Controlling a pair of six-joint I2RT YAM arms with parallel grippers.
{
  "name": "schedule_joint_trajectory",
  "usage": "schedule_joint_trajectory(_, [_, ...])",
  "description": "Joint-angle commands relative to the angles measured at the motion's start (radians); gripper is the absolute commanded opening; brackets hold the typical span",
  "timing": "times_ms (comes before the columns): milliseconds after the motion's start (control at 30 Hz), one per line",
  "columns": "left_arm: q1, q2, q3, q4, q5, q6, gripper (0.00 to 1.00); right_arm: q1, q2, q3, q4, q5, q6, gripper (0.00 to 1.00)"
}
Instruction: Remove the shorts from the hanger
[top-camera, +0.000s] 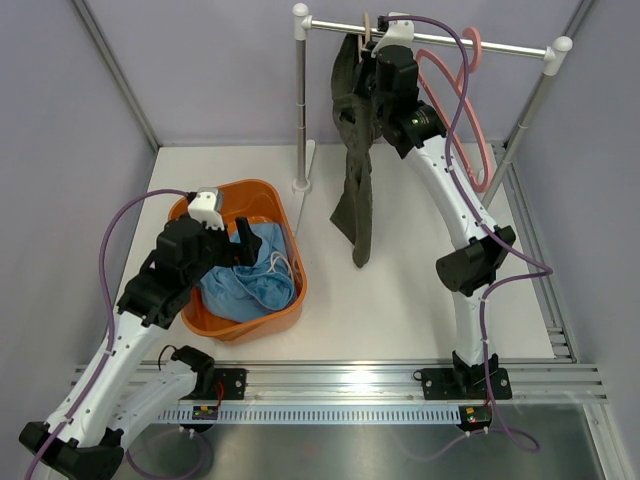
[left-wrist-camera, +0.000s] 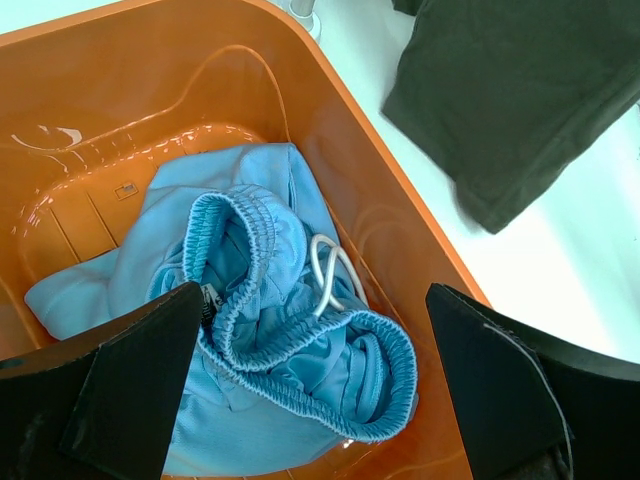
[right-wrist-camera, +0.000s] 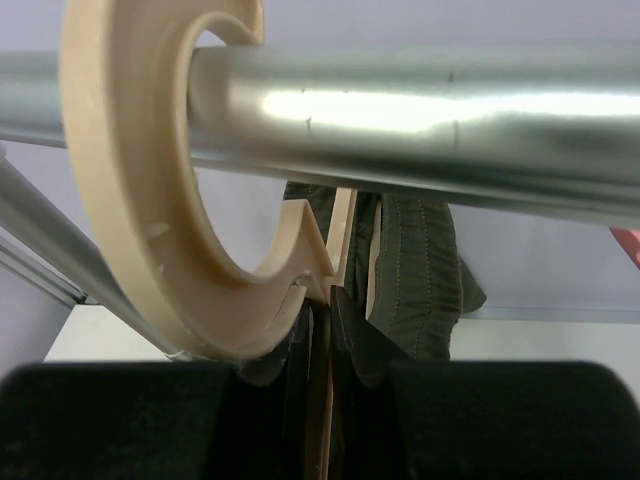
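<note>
Up on the metal rail at the back of the table, the dark olive-green shorts are hanging limp from the beige hanger. Their lower end is reaching down toward the white surface, and I cannot tell whether it is touching. I am watching the right gripper holding high beside that hanger, just under the rail. Through the right wrist camera I am seeing the hanger's hook curling around the rail. The right gripper is pinching the hanger's thin neck, with its fingers pressed almost together and only the beige strip between them. The olive cloth is showing behind, below the rail. A pink hanger is hanging further right on the same rail.

Over on the left, the light blue shorts are lying crumpled inside the orange basin, with the waistband turned up and a white drawstring looping across it. The left gripper is hovering just above them with its fingers spread wide apart and gripping nothing. In the left wrist view, the olive hem is hanging beyond the basin's far rim, over the table.
</note>
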Motion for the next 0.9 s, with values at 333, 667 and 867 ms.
schedule_joint_trajectory(333, [0.003, -0.020, -0.006, 0.057, 0.018, 0.007, 0.98, 0.003, -0.103, -0.041, 0.014, 0.042, -0.049, 0.00])
schedule_joint_trajectory(667, [0.003, -0.028, -0.006, 0.063, 0.018, 0.008, 0.96, 0.003, -0.181, -0.038, 0.005, 0.008, -0.072, 0.00])
schedule_joint_trajectory(867, [0.003, -0.025, 0.001, 0.066, 0.017, 0.013, 0.95, 0.005, -0.218, -0.069, 0.005, 0.008, -0.091, 0.00])
